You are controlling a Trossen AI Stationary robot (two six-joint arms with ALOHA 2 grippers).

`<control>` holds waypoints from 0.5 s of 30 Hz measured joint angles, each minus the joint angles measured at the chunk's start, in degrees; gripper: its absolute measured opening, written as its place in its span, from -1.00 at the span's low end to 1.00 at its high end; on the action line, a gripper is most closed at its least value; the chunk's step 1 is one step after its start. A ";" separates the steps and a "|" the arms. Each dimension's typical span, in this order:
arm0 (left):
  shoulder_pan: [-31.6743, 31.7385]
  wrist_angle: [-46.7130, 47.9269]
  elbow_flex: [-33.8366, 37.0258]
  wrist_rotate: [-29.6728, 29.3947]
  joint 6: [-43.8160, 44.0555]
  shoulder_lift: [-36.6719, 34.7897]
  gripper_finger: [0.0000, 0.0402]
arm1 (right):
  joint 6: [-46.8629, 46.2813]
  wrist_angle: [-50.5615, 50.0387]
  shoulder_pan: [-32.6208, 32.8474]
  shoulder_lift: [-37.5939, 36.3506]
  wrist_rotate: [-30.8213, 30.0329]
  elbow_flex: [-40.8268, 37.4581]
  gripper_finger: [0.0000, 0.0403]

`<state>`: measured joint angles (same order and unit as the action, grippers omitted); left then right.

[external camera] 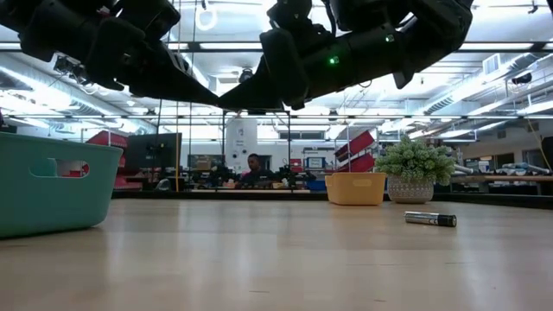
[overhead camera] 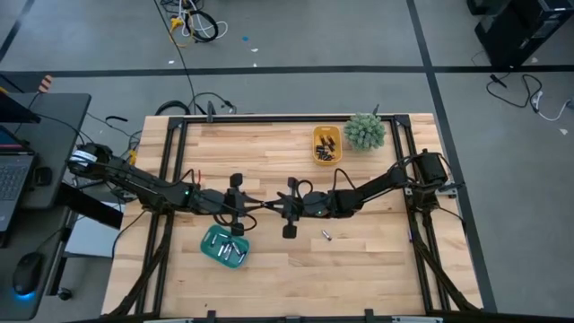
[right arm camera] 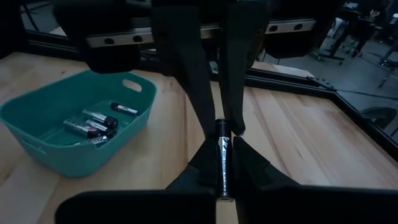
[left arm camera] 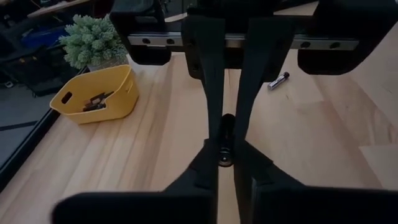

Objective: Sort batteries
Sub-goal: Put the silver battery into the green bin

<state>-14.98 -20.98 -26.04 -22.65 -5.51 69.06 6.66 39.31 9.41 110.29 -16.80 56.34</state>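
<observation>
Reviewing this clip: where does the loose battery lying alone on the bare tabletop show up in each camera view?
High view: loose battery on the wood, just right of where the arms meet.
Low view: lying flat at right, before the plant.
Left wrist view: far across the table.
Right wrist view: not in it; the held battery is another.
Shared landmark: yellow tray, in all but the right wrist view.

Two plastic trays stand on the tabletop (overhead camera: 269,278): one teal tray (overhead camera: 224,247) and one yellow tray (overhead camera: 326,144). Just beside the yellow tray is one potted plant (overhead camera: 364,131). One battery (overhead camera: 327,236) lies loose on the wood, well apart from the yellow tray. One more battery (right arm camera: 222,165) is pinched between the two hands. The teal tray holds about five cells (right arm camera: 93,121); those in the yellow tray cannot be counted.
</observation>
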 joint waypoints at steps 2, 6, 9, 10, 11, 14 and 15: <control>-0.01 0.06 0.00 0.02 -0.14 0.00 -0.95 | 0.00 0.04 0.00 0.01 0.06 0.00 -0.93; -0.02 0.01 0.00 -0.26 -0.20 0.00 -0.96 | -0.02 0.21 0.00 -0.01 0.17 -0.02 -0.92; -0.02 -0.05 0.00 -0.80 -0.22 -0.06 -0.98 | -1.83 0.28 0.00 0.00 0.09 -0.02 -0.76; -0.02 -0.01 0.00 -0.86 -0.22 -0.31 -0.98 | -2.43 0.21 0.00 -0.22 0.09 -0.02 -0.68; -0.02 0.15 0.01 -0.89 -0.23 -0.79 -0.99 | -3.10 -0.05 0.05 -0.46 0.09 -0.01 -0.60; -0.33 1.65 -0.06 -1.07 0.12 -2.42 -0.99 | -4.11 -2.27 0.48 -1.59 0.07 0.13 -0.41; -0.57 4.09 -0.36 -1.12 0.93 -3.25 -0.99 | -4.15 -3.47 0.72 -2.07 0.07 0.11 -0.35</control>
<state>-15.56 -16.89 -26.41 -23.77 -4.58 65.80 2.50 35.84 10.13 108.23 -16.73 56.45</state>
